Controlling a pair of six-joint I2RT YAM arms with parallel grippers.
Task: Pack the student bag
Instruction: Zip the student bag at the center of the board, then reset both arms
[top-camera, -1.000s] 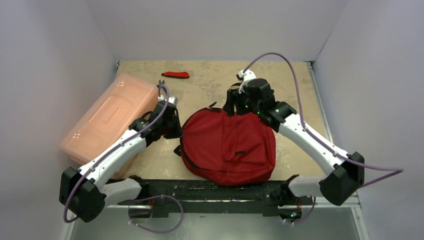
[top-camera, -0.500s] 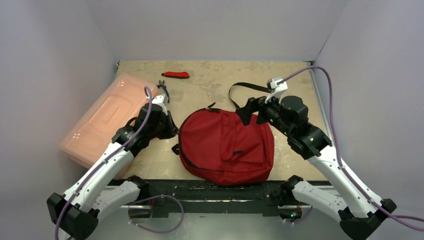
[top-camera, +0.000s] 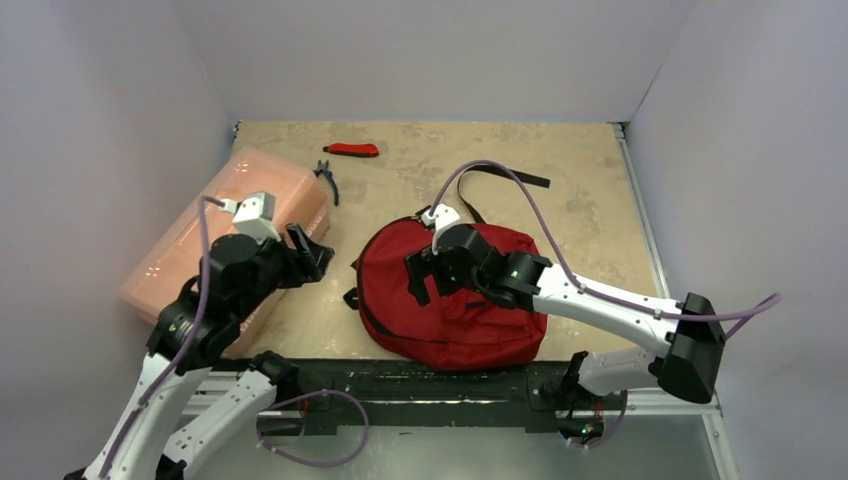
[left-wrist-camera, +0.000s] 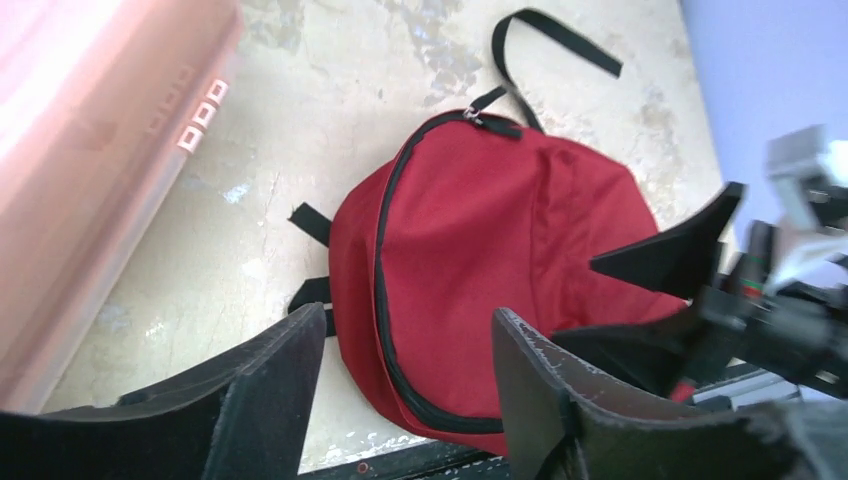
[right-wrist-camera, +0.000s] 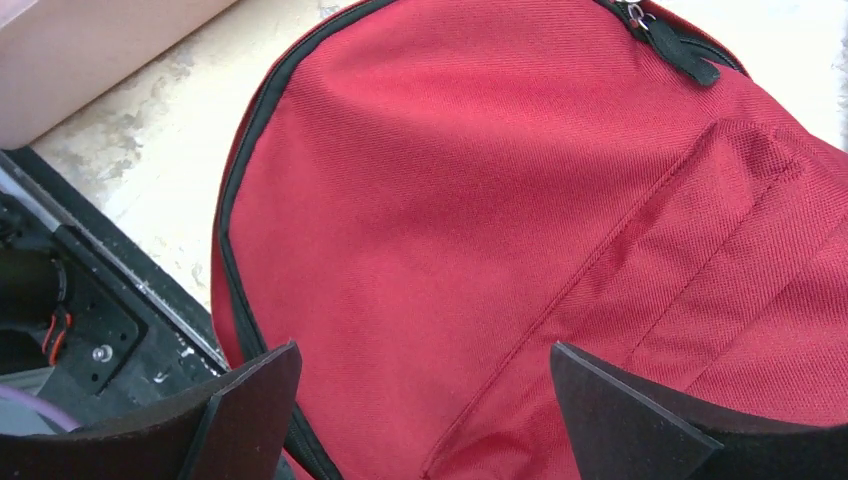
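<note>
The student bag is a red backpack with black zippers, lying flat near the front edge of the table. Its black strap trails toward the back. My right gripper hovers open over the bag's left half, and in the right wrist view its fingers straddle red fabric without touching it. My left gripper hangs open to the left of the bag, above the table. The left wrist view shows the bag beyond the left gripper, with nothing between its fingers.
A pink translucent box lies along the left side, close to my left arm. A red-handled cutter and small pliers lie at the back left. The black base rail runs along the front edge.
My left gripper opened and drew back to the left, away from the bag's edge. The right arm swung from behind the bag to over its left half, jaws wide.
</note>
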